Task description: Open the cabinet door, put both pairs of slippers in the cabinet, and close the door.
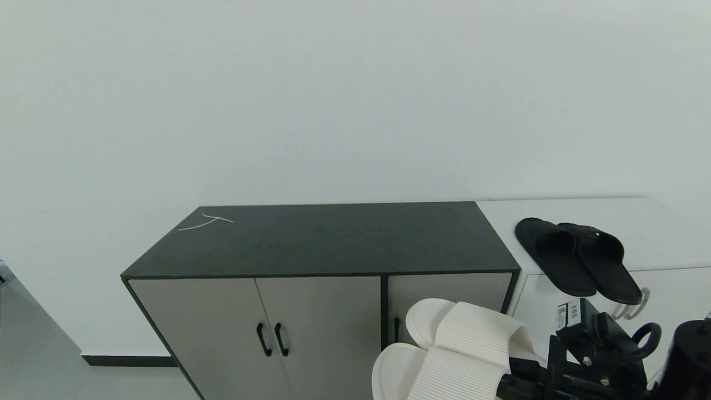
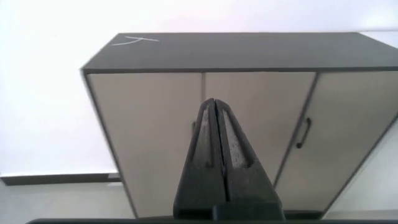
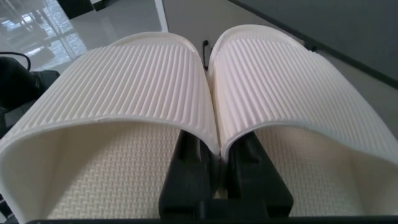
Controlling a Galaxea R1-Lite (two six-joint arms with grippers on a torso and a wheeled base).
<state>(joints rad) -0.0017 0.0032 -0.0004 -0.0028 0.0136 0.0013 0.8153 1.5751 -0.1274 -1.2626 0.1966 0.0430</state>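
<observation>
White slippers (image 1: 450,355) sit nearest in the head view, at 5 o'clock, side by side with their toes toward the cabinet (image 1: 333,239), whose doors are shut. Right gripper (image 1: 519,380) carries them. Its fingertips are hidden under the straps, and the nearer slipper is cut off by the frame edge. Black slippers (image 1: 577,255) lie at 3 o'clock on the white counter (image 1: 655,222) just beside the cabinet, with one end hanging over its front edge.

Left wrist view: the left gripper (image 2: 214,149) has its jaws pressed together on nothing, in front of the closed cabinet (image 2: 249,53), and it hides most of the double doors' handles.

Right wrist view: the right gripper (image 3: 214,180) has one finger under each strap of the white slippers (image 3: 155,81). Its jaws are narrow, pinching the two adjoining strap edges.
</observation>
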